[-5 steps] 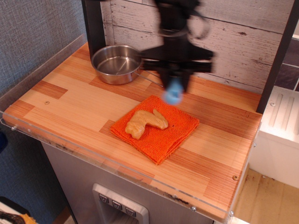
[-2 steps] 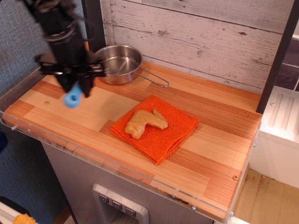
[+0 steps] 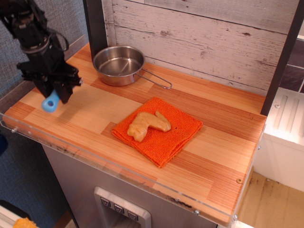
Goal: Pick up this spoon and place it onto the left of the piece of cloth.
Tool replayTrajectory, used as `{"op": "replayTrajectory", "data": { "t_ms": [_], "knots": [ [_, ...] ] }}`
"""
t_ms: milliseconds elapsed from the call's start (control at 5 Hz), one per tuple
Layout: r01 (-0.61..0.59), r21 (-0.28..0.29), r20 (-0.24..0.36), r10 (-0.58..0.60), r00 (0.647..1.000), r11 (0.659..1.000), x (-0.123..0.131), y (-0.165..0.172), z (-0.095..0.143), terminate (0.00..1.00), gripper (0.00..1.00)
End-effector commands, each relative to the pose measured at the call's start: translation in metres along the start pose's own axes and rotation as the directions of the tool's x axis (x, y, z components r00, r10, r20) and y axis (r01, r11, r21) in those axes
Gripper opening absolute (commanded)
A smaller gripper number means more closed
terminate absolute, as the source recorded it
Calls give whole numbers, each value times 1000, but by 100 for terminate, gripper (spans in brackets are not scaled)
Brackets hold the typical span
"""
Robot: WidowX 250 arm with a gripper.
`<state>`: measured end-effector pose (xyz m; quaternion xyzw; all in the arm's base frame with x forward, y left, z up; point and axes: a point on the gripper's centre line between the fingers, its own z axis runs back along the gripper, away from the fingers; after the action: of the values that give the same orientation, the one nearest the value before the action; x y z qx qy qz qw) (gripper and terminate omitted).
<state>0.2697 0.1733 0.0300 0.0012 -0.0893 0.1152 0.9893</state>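
My black gripper (image 3: 54, 92) is at the far left of the wooden table, shut on the spoon (image 3: 50, 102). Only the spoon's light-blue handle end with its hole shows below the fingers; the bowl is hidden. The spoon hangs close to the table's left part, and I cannot tell whether it touches the surface. The orange piece of cloth (image 3: 164, 135) lies folded in the table's middle, well to the right of the gripper. A tan animal-shaped piece (image 3: 148, 124) rests on the cloth.
A steel pan (image 3: 118, 64) with a wire handle stands at the back left. A clear plastic rim (image 3: 71, 151) runs along the table's front and right edges. A dark post (image 3: 95, 26) rises behind the pan.
The gripper carried the spoon from above the cloth's far edge across to the far left of the table, and it now sits lower and further left.
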Motion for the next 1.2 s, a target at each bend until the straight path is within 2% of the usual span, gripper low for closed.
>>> {"op": "replayTrajectory", "data": {
  "t_ms": [0,200,400,600,800,1000],
  "knots": [
    [3,23,6,-3,1000,1000,6,36,-2,0,0],
    [-8,20,-2,8,1000,1000,4,39,-2,0,0],
    [26,10,-1,-26,1000,1000,4,36,2,0,100],
    [66,6,24,-66,998,998,3,29,11,0,100],
    [31,14,32,-32,999,999,0,16,31,0,100],
    [42,21,73,-43,996,999,-7,-11,57,0,100]
  ]
}}
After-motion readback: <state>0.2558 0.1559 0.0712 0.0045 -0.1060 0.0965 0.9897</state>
